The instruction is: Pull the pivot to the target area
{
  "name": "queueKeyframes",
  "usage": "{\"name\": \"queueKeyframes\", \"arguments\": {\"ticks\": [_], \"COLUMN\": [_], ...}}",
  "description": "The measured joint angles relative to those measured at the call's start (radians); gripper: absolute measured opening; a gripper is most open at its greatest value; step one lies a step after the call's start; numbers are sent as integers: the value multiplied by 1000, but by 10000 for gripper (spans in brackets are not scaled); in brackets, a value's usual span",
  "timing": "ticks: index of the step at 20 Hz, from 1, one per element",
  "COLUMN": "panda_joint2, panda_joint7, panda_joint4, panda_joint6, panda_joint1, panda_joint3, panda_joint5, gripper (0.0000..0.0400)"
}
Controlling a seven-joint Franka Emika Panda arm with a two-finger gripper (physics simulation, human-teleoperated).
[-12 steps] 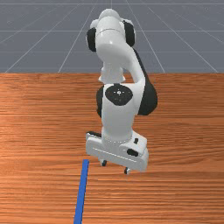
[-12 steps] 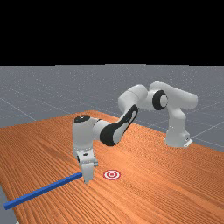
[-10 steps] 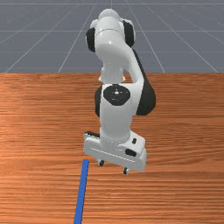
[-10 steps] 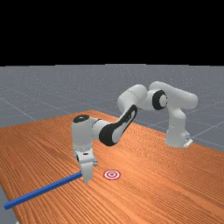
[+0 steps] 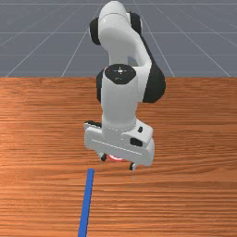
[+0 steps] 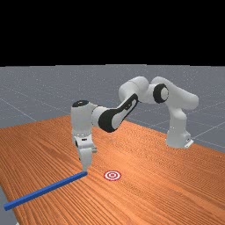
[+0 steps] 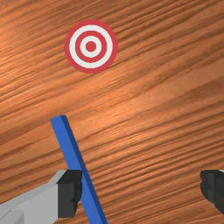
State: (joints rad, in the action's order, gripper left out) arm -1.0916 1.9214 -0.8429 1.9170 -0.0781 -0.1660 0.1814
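Blue bar [image 6: 46, 190] on table [image 6: 176, 176], near end short of target [image 7: 91, 47] | looks stiff, fairly light, likely to swivel if tugged off-centre | best gripped across its narrow width, just behind near end | gripper [image 7: 141, 190] wide open, holding nothing

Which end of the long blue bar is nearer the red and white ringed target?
The far view's right end; the opposite end lies by the table's edge.

Blue bar [image 6: 46, 190] flat, nr r/w tgt [image 7: 90, 46]
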Motion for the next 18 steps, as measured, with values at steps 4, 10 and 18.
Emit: {"name": "queueKeyframes", "arguments": {"ticks": [4,10,18], "panda_joint2": [121,48,-29], "panda_joint7": [272,509,333], "panda_joint4": [-222,-193,-27], "panda_joint6": [116,149,73], "panda_joint1": [-52,-67,-105], "panda_joint3": [-57,-93,-36], "panda_joint5": [45,85,34], "gripper": [400,400,400]}}
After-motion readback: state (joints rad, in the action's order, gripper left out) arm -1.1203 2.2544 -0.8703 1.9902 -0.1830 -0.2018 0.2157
